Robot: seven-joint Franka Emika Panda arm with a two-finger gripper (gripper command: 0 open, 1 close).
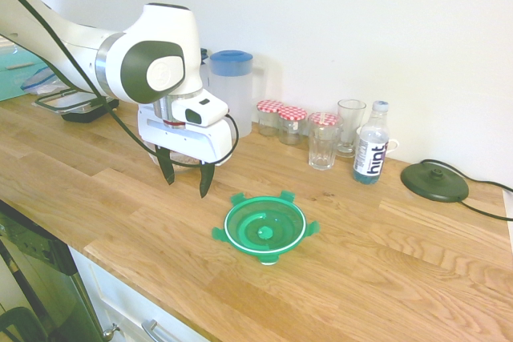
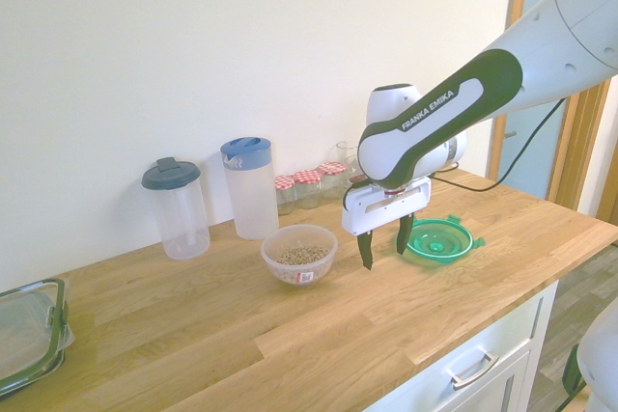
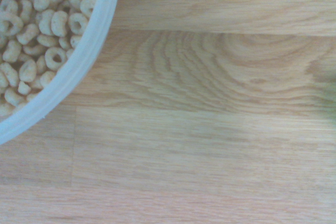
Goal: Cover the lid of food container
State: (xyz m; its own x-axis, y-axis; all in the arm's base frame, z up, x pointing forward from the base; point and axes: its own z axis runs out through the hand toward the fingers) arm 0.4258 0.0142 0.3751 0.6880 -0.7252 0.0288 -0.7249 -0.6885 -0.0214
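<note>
The gripper point(image 2: 384, 243) hangs above the wooden counter point(image 2: 290, 325) with its two dark fingers point(image 2: 365, 250) spread apart and pointing straight down, holding nothing. Taking the lid point(image 2: 440, 239) as the landmark: it lies flat on the counter with its inner side up, green knob point(image 1: 264, 234) in the middle and clip tabs sticking out around the rim, and the gripper is just beside it but not touching, on the side facing the bowl point(image 2: 299, 253). The bowl, with its ring cereal point(image 3: 31, 30), sits farther out on that same side, so the gripper stands between the two; in the wrist view only an arc of the bowl's rim shows, with bare wood beside it. The coming move, as I judge it, turns on that line: the bowl has to be reached first by a short shift away from the lid. Being round, the lid has no long axis; its rim or knob looks like the only hold. Beyond the lid toward the wall stand jars point(image 1: 280, 122), glasses point(image 1: 337, 138) and a bottle point(image 1: 371, 143), well apart from it, and the jug point(image 2: 249, 185) stands behind the bowl. The counter's front edge is near the lid in the second exterior view, so room is freer along the counter than toward that edge.
</note>
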